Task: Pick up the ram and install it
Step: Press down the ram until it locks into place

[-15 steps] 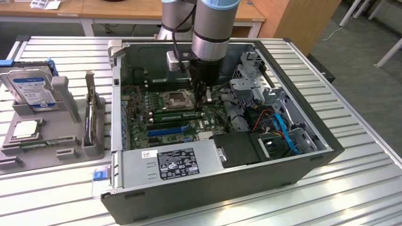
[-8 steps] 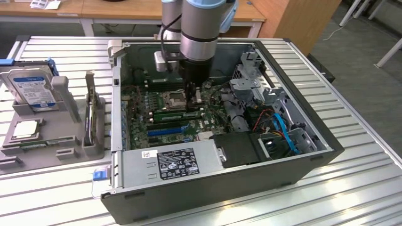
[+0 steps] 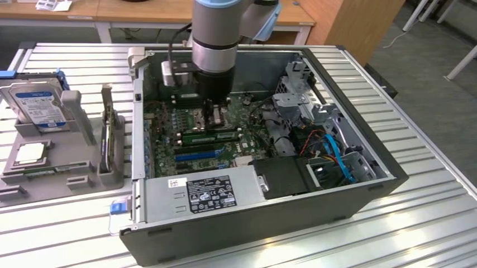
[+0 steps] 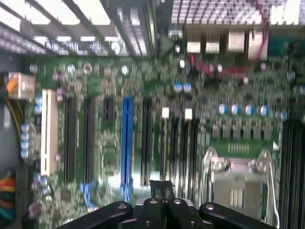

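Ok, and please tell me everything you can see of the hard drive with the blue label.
The hard drive looks like a flat silver metal box with a blue and white label on its broad face. It stands upright on one edge, seated in a grey holder, at the exterior view's left, outside the computer case. Only the holder appears to touch it. The label's print cannot be read.

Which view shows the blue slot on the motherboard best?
The wrist view: the blue slot runs nearly full length, unobstructed, just above the shut pincer. In the exterior view it is a short blue strip.
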Action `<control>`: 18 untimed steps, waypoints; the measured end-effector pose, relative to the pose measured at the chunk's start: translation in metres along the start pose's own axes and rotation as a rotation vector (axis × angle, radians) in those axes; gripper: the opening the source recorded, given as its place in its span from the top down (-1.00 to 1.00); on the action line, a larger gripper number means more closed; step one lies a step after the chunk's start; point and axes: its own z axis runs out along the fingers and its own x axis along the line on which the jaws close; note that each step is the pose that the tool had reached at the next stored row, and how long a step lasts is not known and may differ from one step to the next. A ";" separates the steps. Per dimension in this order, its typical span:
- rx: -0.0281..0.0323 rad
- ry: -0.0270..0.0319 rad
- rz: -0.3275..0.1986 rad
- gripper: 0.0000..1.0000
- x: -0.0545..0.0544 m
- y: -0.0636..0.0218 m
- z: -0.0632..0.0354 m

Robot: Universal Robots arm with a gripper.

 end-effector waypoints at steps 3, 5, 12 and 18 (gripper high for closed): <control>0.0001 0.0039 0.000 0.79 0.000 0.0135 -0.0001; 0.0000 0.0070 0.000 0.79 0.000 0.0225 -0.0002; 0.0001 0.0097 0.000 0.79 -0.001 0.0356 0.0038; -0.0013 0.0118 0.000 0.79 -0.001 0.0359 0.0089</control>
